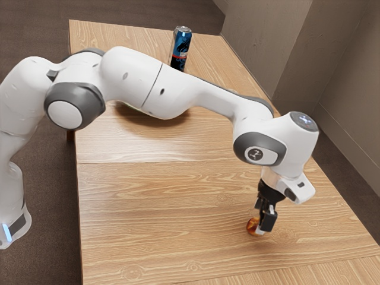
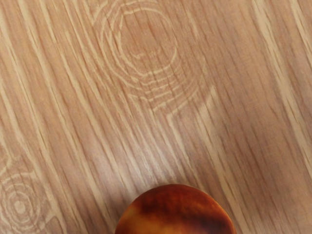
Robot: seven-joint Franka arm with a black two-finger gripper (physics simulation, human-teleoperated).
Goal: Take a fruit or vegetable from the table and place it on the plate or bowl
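One round, glossy fruit [image 1: 254,227], orange with dark brown mottling, is recorded at the near end of the light wooden plank table [image 1: 178,196]. Whether it rests on the boards or hangs just clear of them cannot be established from the exterior view.

The black two-finger gripper [image 1: 264,227] points straight down and stands directly at the fruit, on the fruit's side toward the exterior view's right. It covers part of the fruit from that side. How far the gripper is open, and whether it has hold of the fruit, cannot be told.

In the wrist view the fruit [image 2: 175,212] appears as a domed orange-brown shape just under the hand, with bare wood grain of the table [image 2: 146,97] and two ring-shaped knots beyond it.

Above the fruit, the white wrist housing with its grey joint cap carries the gripper. From there the white seven-joint arm [image 1: 178,92] runs back over the table toward the exterior view's upper left, its elbow raised and its base beyond the table's edge.

Farthest from the fruit, well apart from it at the opposite end of the table, one tall blue, red and silver drinks can [image 1: 180,47] stands upright behind the arm's upper link.
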